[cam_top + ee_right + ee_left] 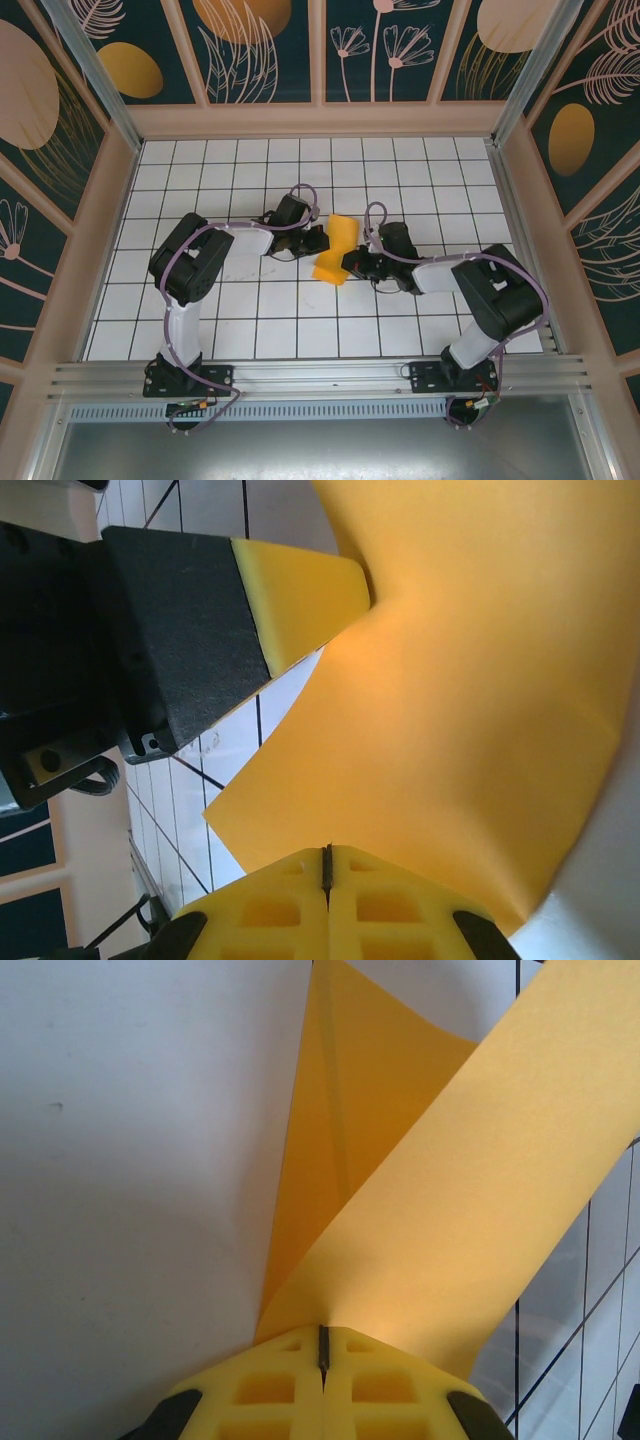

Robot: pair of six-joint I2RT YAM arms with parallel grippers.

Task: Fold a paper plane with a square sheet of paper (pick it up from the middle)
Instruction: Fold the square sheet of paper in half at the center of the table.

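The square sheet of paper [335, 248] is orange-yellow and hangs curled above the middle of the white tiled table, held from both sides. My left gripper [322, 240] is shut on its left edge; in the left wrist view the yellow fingertips [290, 1360] pinch the sheet [450, 1190], which shows a crease running away from me. My right gripper [349, 262] is shut on the sheet's lower right edge; in the right wrist view its jaws [327, 852] clamp the sheet [470, 680], with the left gripper's yellow fingertip [300, 590] pressing the far edge. A paper plane is out of view.
The tiled table [250, 330] is bounded by wooden patterned walls on the left, right and back [320, 120]. An aluminium rail [320, 375] carrying both arm bases runs along the near edge. Purple cables loop over both arms.
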